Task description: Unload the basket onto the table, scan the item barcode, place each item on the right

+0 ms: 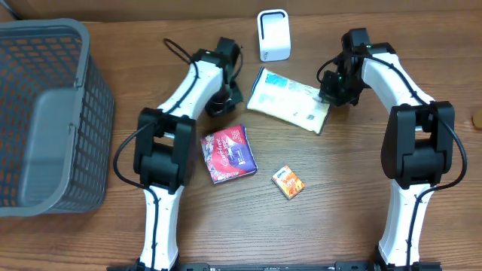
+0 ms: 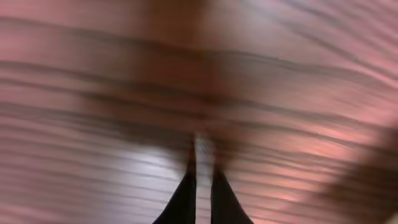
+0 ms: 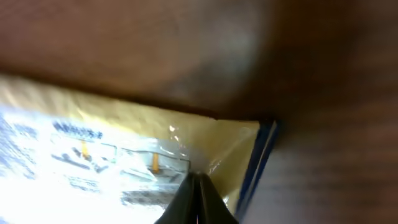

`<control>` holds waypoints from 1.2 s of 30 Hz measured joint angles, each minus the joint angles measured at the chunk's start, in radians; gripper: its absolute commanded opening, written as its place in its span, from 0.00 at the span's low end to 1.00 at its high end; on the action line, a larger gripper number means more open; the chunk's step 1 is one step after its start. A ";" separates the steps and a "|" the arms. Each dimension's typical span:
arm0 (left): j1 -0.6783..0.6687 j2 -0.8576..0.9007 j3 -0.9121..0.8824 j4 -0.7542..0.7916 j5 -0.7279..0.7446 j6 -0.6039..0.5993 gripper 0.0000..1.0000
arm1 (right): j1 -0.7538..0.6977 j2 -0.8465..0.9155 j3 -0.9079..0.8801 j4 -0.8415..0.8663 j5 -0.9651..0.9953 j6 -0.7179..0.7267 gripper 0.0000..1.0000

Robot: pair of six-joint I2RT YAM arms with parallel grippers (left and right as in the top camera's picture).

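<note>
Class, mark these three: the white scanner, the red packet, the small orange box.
white scanner (image 1: 273,34), overhead view, middle of its front face.
red packet (image 1: 228,153), overhead view, centre of its printed top.
small orange box (image 1: 288,182), overhead view, centre of its top.

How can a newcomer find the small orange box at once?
On the wooden table, look between the left arm and the right arm, toward the near edge. Just right of the red and purple packet lies the orange box. It is the smallest item there, far smaller than the packet or the pale yellow pouch behind it.
</note>
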State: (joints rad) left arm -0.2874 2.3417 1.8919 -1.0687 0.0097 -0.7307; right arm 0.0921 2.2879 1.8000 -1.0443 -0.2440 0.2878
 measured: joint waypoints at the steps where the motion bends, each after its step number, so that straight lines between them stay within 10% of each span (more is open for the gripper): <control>1: 0.008 0.000 0.004 -0.016 -0.003 0.000 0.04 | 0.000 0.000 0.000 -0.026 0.005 0.000 0.04; 10: 0.051 -0.003 0.202 -0.168 0.003 0.000 0.12 | 0.000 -0.037 -0.008 -0.194 0.039 -0.001 0.04; 14: 0.051 -0.011 0.227 -0.171 0.052 -0.002 0.33 | -0.002 -0.115 -0.011 -0.116 0.042 -0.016 0.54; 17: 0.051 -0.011 0.227 -0.175 0.074 -0.005 0.48 | -0.013 -0.169 -0.010 -0.004 0.042 -0.049 0.63; 36: 0.008 -0.011 0.227 -0.180 0.093 -0.004 0.64 | -0.036 -0.069 -0.010 0.258 -0.120 -0.210 0.64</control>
State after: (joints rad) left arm -0.2794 2.3302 2.1193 -1.2488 0.1024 -0.7345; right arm 0.0563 2.2185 1.7901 -0.7860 -0.3637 0.0776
